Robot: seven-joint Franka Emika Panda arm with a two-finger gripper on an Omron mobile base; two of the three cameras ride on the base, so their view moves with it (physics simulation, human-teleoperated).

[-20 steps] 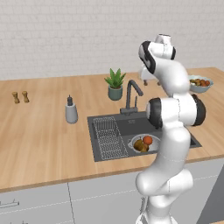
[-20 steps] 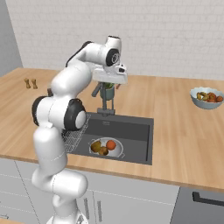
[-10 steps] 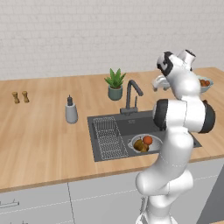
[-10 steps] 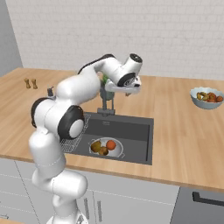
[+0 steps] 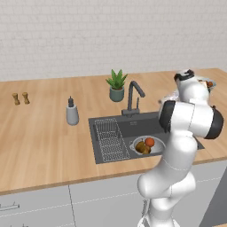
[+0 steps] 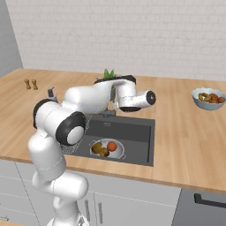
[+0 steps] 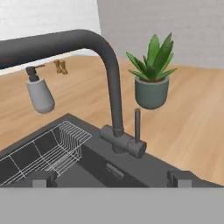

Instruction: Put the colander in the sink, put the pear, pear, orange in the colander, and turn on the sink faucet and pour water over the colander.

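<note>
Over the last second the arm swung from above the tap toward the right side of the basin, and the end effector now faces the tall dark grey metal faucet, its small upright lever just ahead. Its fingertips stand spread, gripping nothing. Below and behind it, the round perforated silver colander sits in the dark grey recessed sink holding both yellowish-brown pears and the red-orange orange. No water runs, so the lever is likely next. The table is light wood before a pale brick wall.
</note>
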